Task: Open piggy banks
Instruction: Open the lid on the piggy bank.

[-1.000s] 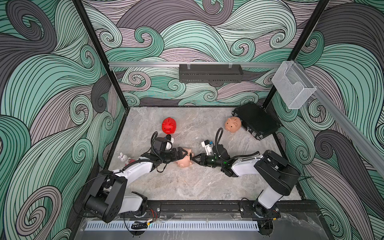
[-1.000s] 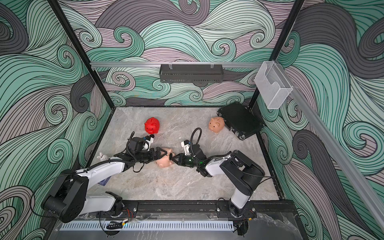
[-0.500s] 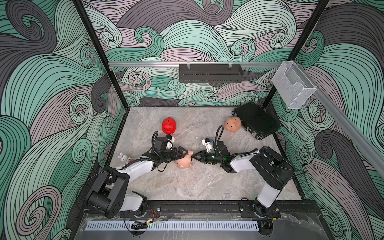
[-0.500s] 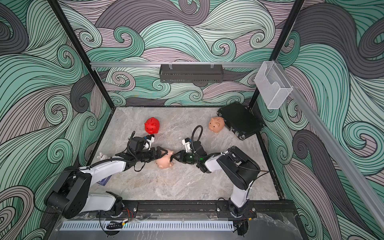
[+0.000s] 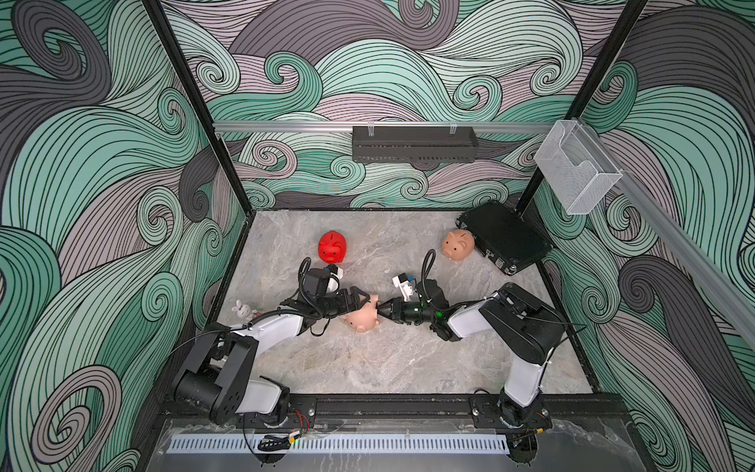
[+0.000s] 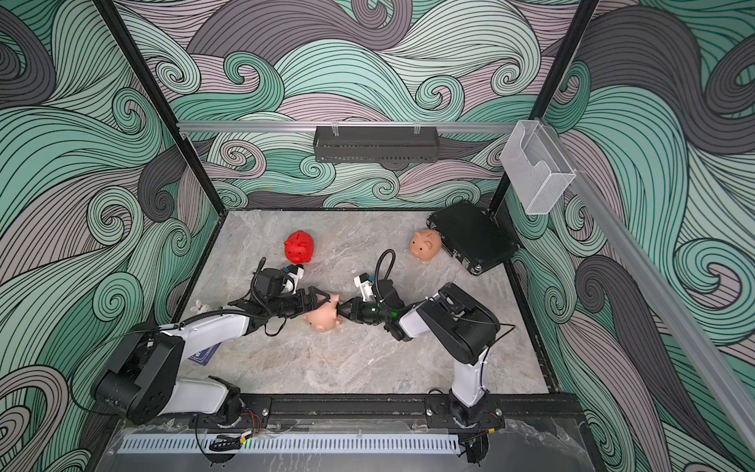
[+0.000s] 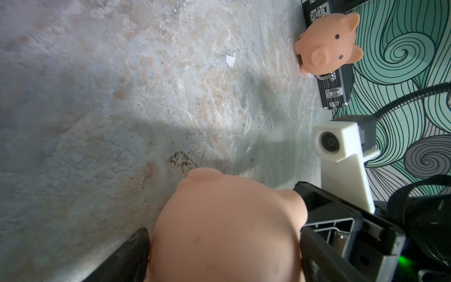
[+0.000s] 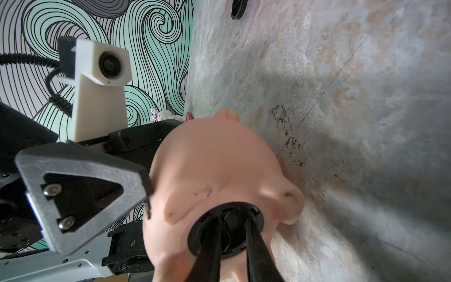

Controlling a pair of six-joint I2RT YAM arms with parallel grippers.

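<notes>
The right gripper (image 8: 233,219) is slightly open at the black plug (image 8: 199,234) in the belly of the peach pig (image 8: 207,166). The pig is clamped by the left gripper (image 7: 222,234) over the middle of the table (image 5: 388,367). Its belly is turned toward the right arm, so a straight backward pull is judged apt.

Left wrist view blurs and crops the held pig (image 7: 227,232).
</notes>
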